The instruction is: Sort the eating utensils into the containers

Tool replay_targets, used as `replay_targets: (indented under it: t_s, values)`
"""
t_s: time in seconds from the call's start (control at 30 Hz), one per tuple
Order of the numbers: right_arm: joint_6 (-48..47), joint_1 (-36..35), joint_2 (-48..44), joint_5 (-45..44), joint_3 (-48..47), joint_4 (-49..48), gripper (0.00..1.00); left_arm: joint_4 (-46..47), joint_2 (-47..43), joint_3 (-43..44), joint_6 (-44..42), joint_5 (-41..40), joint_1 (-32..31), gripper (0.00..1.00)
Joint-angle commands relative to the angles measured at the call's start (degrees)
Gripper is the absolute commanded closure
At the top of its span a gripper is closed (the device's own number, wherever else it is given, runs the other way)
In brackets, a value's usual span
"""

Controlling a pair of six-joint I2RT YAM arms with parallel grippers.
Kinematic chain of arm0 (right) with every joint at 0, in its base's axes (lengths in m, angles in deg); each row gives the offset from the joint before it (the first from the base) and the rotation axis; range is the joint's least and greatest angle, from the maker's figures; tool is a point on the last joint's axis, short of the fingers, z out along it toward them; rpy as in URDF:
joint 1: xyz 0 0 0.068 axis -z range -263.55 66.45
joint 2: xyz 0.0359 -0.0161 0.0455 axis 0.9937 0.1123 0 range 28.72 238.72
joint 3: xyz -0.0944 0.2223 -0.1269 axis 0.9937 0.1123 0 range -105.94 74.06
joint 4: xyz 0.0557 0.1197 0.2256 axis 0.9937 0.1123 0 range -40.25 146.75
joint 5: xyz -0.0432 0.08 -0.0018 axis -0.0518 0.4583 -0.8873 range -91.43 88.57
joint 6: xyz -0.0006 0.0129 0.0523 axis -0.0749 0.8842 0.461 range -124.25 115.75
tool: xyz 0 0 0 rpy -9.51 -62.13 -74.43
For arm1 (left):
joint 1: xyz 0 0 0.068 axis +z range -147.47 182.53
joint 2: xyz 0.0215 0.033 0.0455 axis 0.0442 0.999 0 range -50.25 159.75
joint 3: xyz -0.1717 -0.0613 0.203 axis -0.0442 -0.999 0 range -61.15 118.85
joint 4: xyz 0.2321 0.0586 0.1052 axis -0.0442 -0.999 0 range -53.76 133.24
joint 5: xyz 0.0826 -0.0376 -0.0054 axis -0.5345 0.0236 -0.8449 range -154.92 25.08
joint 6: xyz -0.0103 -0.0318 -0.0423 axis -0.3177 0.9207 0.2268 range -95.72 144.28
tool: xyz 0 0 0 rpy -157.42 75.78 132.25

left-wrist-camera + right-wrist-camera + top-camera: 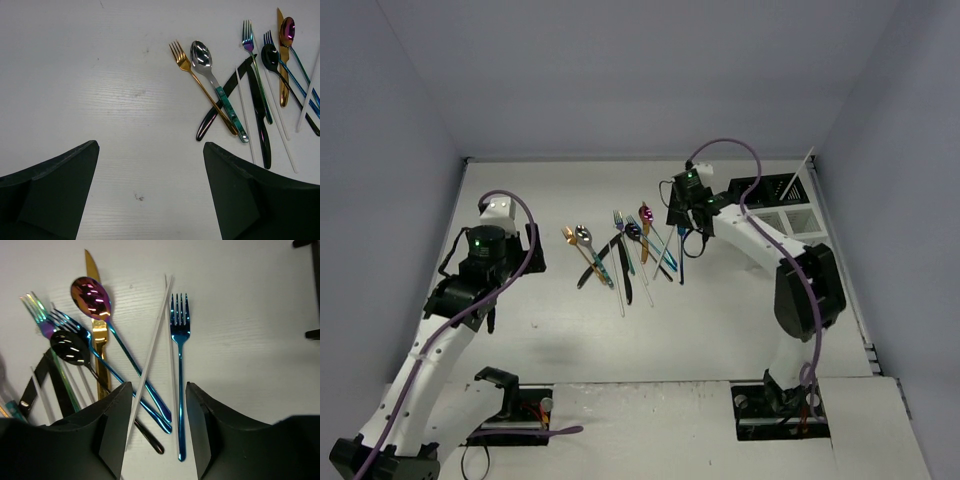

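Our right gripper point(159, 388) hangs low over the table point(250, 340), its jaws about half apart and clamping nothing. Between them, at the bottom middle of the right wrist view, lies the handle of a blue fork point(179, 365), tines toward the top. A white stick point(156, 330) slants down close along the left-hand finger. The fingers touch neither one. In the left half of that frame a magenta spoon point(91, 297) crosses a gold knife point(100, 345), with a black spoon point(70, 347) and a rainbow fork point(36, 307) overlapping beside them.

Our left gripper point(150, 150) is spread wide over the table and holds nothing. In the upper right of its view a gold fork point(200, 85) and a silver spoon point(202, 55) lie with their handles crossing over a black knife point(225, 97).

In the top view the utensils lie loose in the middle of the frame. The black caddy point(767, 188) and the white caddy point(798, 220) sit at the upper right, just beside the right arm point(760, 240).
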Motion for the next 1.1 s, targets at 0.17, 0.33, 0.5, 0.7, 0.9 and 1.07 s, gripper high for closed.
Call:
replay_targets:
  t_s: [0.17,0.33,0.5,0.7,0.9,1.07]
  values:
    - [8.34,-0.60,10.88,-0.38,-8.18,-0.56,0.66,1.54,-0.33,0.41,0.22,-0.77,0.70,0.17]
    - [9.70,-0.60,14.56,-0.41,-10.50,-0.56,0.70,1.54,-0.11,0.35,0.54,0.03,1.01,0.17]
    - [10.78,-0.60,17.43,0.29,-12.18,-0.56,0.73,1.56,0.15,0.25,0.68,0.65,1.17,0.17]
    - [12.05,-0.60,19.34,0.33,-12.21,-0.56,0.75,1.63,0.38,0.24,0.83,1.35,1.41,0.17]
    - [11.89,-0.60,20.04,-0.20,-12.38,-0.56,0.81,1.63,0.48,0.31,0.92,1.98,1.76,0.17]
    - [9.75,-0.83,20.13,-1.20,-14.09,-0.56,1.00,1.63,0.48,0.23,0.92,2.31,1.85,0.17]
